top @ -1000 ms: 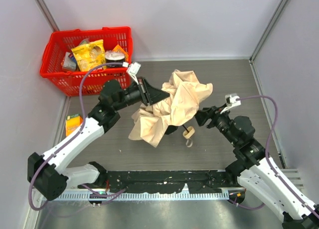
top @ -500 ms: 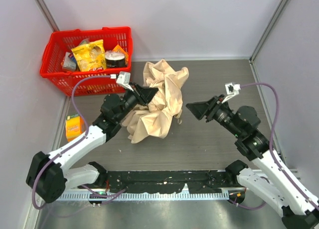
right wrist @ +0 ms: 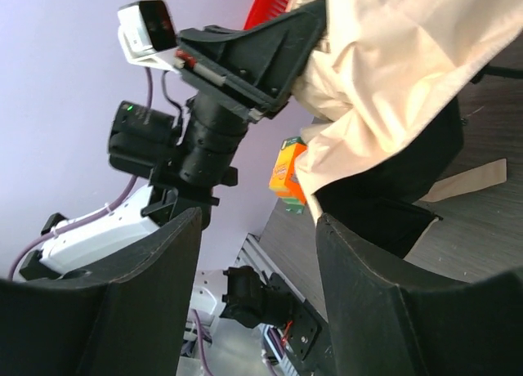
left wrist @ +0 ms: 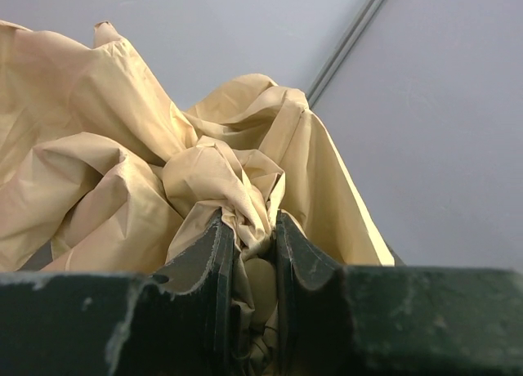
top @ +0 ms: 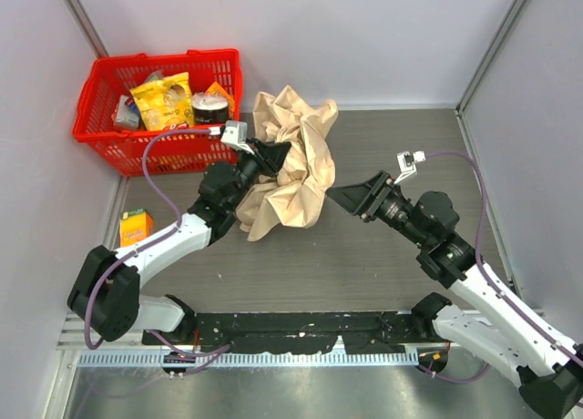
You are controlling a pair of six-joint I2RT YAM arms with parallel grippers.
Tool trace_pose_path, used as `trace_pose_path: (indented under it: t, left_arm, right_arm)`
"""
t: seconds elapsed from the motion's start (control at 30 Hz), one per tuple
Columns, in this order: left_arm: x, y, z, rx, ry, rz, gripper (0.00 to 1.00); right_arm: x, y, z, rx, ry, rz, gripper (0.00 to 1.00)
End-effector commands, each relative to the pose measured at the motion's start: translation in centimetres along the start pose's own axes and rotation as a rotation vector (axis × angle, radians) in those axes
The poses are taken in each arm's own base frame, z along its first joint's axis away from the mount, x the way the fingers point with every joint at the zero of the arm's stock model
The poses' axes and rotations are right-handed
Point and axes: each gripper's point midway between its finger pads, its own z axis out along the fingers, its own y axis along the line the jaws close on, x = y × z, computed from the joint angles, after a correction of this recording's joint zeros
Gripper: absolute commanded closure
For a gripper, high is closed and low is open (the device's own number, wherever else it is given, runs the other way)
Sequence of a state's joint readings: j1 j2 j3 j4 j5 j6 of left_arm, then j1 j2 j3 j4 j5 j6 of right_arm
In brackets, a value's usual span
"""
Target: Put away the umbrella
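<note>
So the umbrella (top: 290, 168) is a big crumpled wad of pale beige fabric sitting a bit above the middle of the top view, held up over the dark table (top: 392, 137), just to the right of the red basket (top: 96, 137). Its top end reaches up close to the back wall and the lower end bunches down toward the left arm.

The left gripper (top: 276, 152) is buried in the left side of that wad. From its own wrist cam, the left gripper (left wrist: 249, 229) has its jaws pulled in tight on a twist of fabric, with something small and cream wedged down between them, so it's clamped on the umbrella. The rest of the canopy billows up and to the left of the jaws, filling most of that frame.

The right gripper (top: 339, 197) sits just to the right of the fabric, pointing at it, jaws spread apart. In the right wrist view, the right gripper (right wrist: 253, 253) has both fingers (right wrist: 139, 294) wide, and the umbrella (right wrist: 384, 73) hangs in the upper right, beyond the fingertips. Can't tell whether it touches the cloth.

Also around: an orange box (top: 135, 226) at the left edge of the table, and a yellow snack bag (top: 162, 100) in the basket.
</note>
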State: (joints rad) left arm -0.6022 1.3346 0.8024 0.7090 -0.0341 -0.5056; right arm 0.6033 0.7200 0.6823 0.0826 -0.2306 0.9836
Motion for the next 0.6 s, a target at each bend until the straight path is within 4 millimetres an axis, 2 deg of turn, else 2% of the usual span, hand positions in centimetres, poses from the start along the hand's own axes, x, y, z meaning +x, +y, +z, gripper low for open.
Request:
trace_pose_path:
  t: [0.0, 0.07, 0.1, 0.23, 0.33, 0.43, 0.5, 0.57]
  left_arm:
    - [-7.8, -3.9, 0.5, 0.117, -0.239, -0.028, 1.0]
    - [-7.7, -4.2, 0.5, 0.127, -0.236, -0.038, 1.0]
    - [-7.7, -4.2, 0.5, 0.128, -0.235, -0.042, 1.0]
    - [-7.7, -4.2, 0.5, 0.129, -0.236, -0.06, 1.0]
    - [-7.5, -4.1, 0.7, 0.129, -0.235, -0.073, 1.0]
    - [-7.3, -4.0, 0.8, 0.125, -0.234, -0.088, 1.0]
    - [-7.3, -3.7, 1.0, 0.105, -0.238, -0.113, 1.0]
    - [-7.2, -3.2, 1.2, 0.077, -0.24, -0.147, 1.0]
  right_arm:
    - [-0.9, -0.2, 1.5, -0.001, -0.047, 0.007, 0.4]
    - [-0.8, -0.6, 1.9, -0.002, -0.05, 0.011, 0.51]
    - [-0.7, -0.8, 2.2, -0.002, -0.048, 0.025, 0.53]
    - [-0.7, -1.1, 3.0, -0.011, -0.06, 0.046, 0.53]
    - [-1.1, -0.4, 3.4, -0.039, -0.069, 0.041, 0.53]
    - [-1.2, -0.6, 3.8, -0.034, -0.072, 0.033, 0.57]
    - [-1.2, -0.8, 4.0, -0.031, -0.079, 0.035, 0.65]
    - [-1.2, -0.9, 4.1, -0.039, -0.087, 0.034, 0.81]
